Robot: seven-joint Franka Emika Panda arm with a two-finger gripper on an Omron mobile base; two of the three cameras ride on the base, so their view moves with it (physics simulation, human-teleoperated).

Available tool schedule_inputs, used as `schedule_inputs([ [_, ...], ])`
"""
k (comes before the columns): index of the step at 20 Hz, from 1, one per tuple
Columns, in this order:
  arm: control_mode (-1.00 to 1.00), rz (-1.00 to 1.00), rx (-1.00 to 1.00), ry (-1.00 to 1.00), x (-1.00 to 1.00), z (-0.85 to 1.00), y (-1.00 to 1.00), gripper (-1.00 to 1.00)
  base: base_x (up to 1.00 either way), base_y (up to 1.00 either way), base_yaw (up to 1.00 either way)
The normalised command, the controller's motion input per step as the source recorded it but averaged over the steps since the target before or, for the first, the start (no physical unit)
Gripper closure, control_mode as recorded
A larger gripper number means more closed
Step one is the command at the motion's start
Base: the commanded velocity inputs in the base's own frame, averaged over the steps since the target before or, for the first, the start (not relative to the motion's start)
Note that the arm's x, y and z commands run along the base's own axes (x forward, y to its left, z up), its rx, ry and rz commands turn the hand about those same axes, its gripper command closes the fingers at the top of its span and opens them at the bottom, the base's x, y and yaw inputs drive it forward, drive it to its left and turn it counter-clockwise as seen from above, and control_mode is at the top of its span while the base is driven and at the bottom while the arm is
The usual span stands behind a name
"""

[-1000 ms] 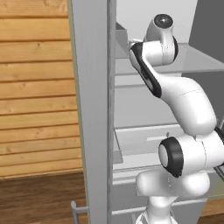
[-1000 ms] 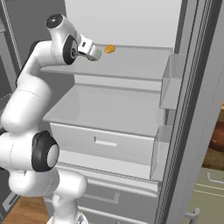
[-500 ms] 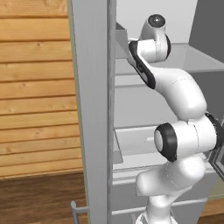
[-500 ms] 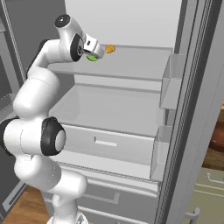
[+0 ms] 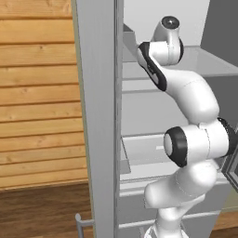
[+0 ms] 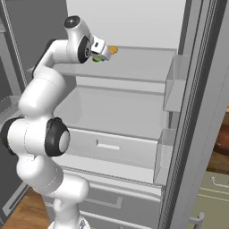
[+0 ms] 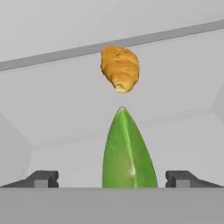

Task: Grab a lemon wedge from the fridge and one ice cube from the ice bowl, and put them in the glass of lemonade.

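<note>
The fridge (image 6: 143, 67) stands open, and my arm reaches onto its upper shelf. A green lemon wedge (image 7: 127, 151) lies on that shelf, pointing away from the hand, right between my two fingertips. My gripper (image 7: 117, 178) is open, with a finger on each side of the wedge and a gap to both. From the right base view the gripper (image 6: 103, 53) hovers just over the green wedge (image 6: 96, 59). The ice cube and the glass of lemonade are out of view. A slice of the reddish-brown ice bowl (image 6: 222, 139) shows past the door.
A golden croissant (image 7: 120, 68) lies farther back on the same shelf (image 6: 112, 49), near the rear wall. The open fridge door (image 5: 97, 116) stands close on the arm's left, and door bins (image 6: 176, 82) hang on the right. Below are a lower shelf and a drawer (image 6: 107, 145).
The hand has pushed deeper over the shelf toward the croissant, and the green wedge now sits between the fingertips. The jaws stay wide apart.
</note>
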Motion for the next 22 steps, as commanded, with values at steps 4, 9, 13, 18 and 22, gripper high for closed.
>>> schedule_inputs([
  [4, -1.0, 0.05, 0.0, -0.04, -0.24, -0.48, -0.4, 1.0, 0.0, 0.0, 0.0],
  [9, -1.0, 0.04, 0.0, -0.1, 0.01, -0.14, -0.16, 1.0, 0.0, 0.0, 0.0],
  [13, -1.0, 0.0, 0.0, -0.18, -0.16, 0.08, -0.02, 1.0, 0.0, 0.0, 0.0],
  [18, -1.0, 0.0, 0.0, -0.67, -0.98, 0.52, -0.01, 1.0, 0.0, 0.0, 0.0],
  [22, -1.0, 0.0, 0.0, -0.64, -1.0, 0.63, -0.06, 1.0, 0.0, 0.0, 0.0],
])
